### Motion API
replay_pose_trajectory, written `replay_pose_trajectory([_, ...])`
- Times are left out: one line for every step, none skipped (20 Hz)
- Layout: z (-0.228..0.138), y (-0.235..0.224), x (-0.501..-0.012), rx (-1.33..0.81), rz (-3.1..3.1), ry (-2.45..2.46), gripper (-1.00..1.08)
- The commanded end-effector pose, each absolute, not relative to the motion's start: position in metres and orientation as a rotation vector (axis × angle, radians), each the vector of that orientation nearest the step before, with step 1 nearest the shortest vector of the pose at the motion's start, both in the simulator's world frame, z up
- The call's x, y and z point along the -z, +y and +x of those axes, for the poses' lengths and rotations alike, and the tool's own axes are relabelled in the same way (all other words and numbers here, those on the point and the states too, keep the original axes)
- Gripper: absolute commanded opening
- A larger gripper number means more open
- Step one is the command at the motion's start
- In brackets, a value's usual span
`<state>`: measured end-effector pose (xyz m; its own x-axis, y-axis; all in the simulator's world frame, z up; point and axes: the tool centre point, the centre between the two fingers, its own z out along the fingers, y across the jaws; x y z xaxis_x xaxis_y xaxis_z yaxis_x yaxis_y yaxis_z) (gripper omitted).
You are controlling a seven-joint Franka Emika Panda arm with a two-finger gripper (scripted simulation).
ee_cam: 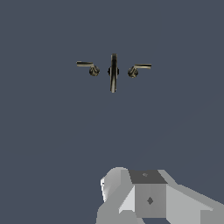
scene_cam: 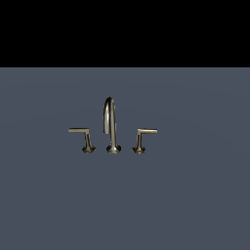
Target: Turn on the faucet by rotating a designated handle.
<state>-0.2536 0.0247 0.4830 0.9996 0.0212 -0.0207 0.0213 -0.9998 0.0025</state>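
Note:
The faucet stands on the flat grey floor, with its tall arched spout between two short levers. The handle is at the exterior view's left, and its thin bar reaches left from a flared post. Its mirror twin points right. The wrist view looks down on the faucet and the handle from well above and some way off. Only grey blocks of my gripper show at that picture's edge, far from the faucet. Their jaws cannot be made out. No part of the arm shows in the exterior view.
A plain grey-blue floor surrounds the faucet on all sides, and a black band lies beyond its far edge. Nothing else shows in either view.

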Motion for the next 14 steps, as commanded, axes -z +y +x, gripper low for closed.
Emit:
replay_pose_trajectory([-0.254, 0.025, -0.483, 0.032, 3.139, 0.033, -1.0])
replay_pose_trajectory([-0.254, 0.025, -0.483, 0.032, 3.139, 0.032, -1.0])
replay_pose_trajectory([-0.254, 0.025, -0.482, 0.032, 3.139, 0.03, -1.0])
replay_pose_trajectory([-0.253, 0.026, -0.482, 0.032, 3.139, 0.026, -1.0])
replay_pose_trajectory([-0.253, 0.026, -0.481, 0.032, 3.139, 0.02, -1.0])
replay_pose_trajectory([-0.253, 0.027, -0.48, 0.032, 3.139, 0.013, -1.0])
replay_pose_trajectory([-0.253, 0.028, -0.478, 0.032, 3.139, 0.003, -1.0])
replay_pose_trajectory([-0.252, 0.03, -0.477, 0.032, 3.139, -0.007, -1.0])
replay_pose_trajectory([-0.252, 0.031, -0.475, 0.032, 3.139, -0.02, -1.0])
replay_pose_trajectory([-0.252, 0.033, -0.473, 0.032, 3.139, -0.034, -1.0])
replay_pose_trajectory([-0.251, 0.035, -0.47, 0.032, 3.138, -0.05, -1.0])
replay_pose_trajectory([-0.25, 0.037, -0.467, 0.032, 3.138, -0.067, -1.0])
replay_pose_trajectory([-0.25, 0.04, -0.464, 0.032, 3.138, -0.087, -1.0])
replay_pose_trajectory([-0.249, 0.042, -0.461, 0.032, 3.137, -0.108, -1.0])
